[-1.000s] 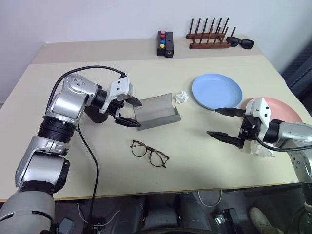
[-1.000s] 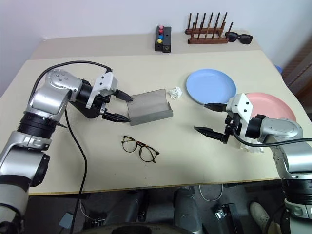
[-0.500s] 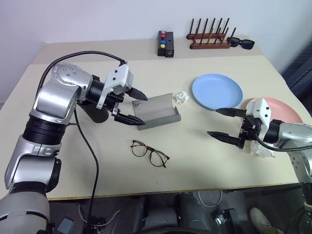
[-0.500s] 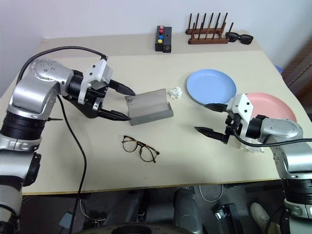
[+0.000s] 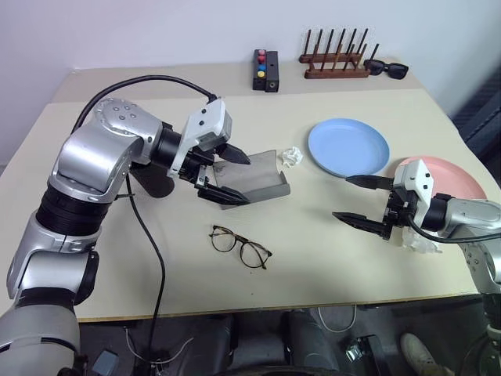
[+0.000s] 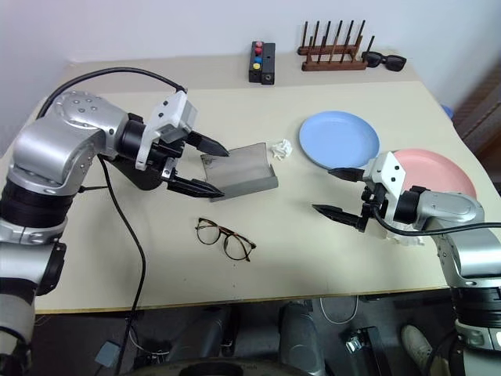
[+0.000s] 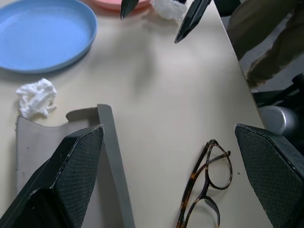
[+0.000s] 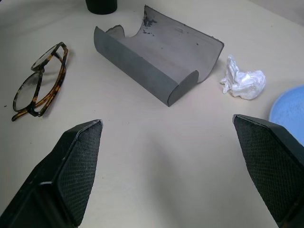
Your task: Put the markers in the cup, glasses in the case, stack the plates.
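The grey case lies open at mid-table. My left gripper stands open over its left end, holding nothing. The tortoiseshell glasses lie on the table in front of the case, also seen as glasses. The black cup stands behind my left forearm, partly hidden. The blue plate and the pink plate lie side by side at the right. My right gripper is open and empty, in front of the blue plate and left of the pink one. The markers are out of view.
One crumpled white tissue lies between the case and the blue plate, another tissue beside my right wrist. At the back stand a black button box, a wooden peg rack and black sunglasses.
My left gripper has risen and shifted right, from beside the case's left end to over it, still open. The right arm has not moved.
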Available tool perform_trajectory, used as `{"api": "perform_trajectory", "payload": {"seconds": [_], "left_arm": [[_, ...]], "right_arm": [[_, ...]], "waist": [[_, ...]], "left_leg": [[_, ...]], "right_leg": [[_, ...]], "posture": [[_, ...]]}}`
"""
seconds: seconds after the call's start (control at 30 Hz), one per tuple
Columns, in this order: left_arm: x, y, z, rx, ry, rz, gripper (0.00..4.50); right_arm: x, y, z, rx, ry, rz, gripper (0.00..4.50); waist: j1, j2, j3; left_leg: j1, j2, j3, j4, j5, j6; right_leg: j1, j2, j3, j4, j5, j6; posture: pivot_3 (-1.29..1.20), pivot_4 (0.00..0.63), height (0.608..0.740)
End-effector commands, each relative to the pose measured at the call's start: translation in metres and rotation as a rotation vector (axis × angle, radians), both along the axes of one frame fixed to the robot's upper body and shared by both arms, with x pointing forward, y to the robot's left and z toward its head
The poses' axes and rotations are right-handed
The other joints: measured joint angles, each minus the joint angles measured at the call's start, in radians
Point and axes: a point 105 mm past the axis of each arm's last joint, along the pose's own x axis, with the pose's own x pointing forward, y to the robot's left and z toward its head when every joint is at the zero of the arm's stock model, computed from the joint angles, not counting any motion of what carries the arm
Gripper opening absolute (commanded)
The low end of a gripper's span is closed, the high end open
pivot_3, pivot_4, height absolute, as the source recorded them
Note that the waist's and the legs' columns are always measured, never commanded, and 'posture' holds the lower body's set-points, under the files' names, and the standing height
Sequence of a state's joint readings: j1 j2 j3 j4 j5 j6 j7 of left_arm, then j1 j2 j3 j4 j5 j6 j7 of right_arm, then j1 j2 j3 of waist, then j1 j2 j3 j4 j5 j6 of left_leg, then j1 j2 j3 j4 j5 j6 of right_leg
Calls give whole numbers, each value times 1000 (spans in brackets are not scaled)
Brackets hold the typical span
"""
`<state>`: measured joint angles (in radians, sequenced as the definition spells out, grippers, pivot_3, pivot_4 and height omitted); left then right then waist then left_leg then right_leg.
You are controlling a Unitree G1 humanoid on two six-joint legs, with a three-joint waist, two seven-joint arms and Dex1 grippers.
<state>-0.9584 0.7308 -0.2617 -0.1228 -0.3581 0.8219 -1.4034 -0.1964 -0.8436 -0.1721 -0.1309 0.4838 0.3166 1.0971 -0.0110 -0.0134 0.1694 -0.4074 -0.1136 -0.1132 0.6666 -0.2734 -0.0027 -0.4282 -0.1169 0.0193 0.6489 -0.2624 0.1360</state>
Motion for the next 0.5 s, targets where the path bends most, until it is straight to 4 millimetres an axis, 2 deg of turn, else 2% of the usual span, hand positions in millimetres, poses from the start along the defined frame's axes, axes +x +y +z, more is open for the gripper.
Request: {"api": "perform_trajectory", "payload": {"seconds": [0.03,0.2,0.5], "left_arm": [[1,-3,11,17,-64,19,4486],[6,-9,5,40,-75,52,4486],[17,-11,-15,194,-34,98,4486]], "right_arm": [[0,1,8,3,-41,8,4500],[1,3,8,3,-43,13,4500],[1,5,9,1,-50,14,4500]], "waist": [[0,0,0],[2,0,0],[1,0,0]], "left_leg": [[0,0,0,0,0,0],[0,0,0,0,0,0],[0,0,0,0,0,0]], "right_leg": [[0,0,0,0,0,0],[0,0,0,0,0,0],[0,0,0,0,0,0]], "posture": [[0,150,740],[0,150,740],[0,150,740]]}}
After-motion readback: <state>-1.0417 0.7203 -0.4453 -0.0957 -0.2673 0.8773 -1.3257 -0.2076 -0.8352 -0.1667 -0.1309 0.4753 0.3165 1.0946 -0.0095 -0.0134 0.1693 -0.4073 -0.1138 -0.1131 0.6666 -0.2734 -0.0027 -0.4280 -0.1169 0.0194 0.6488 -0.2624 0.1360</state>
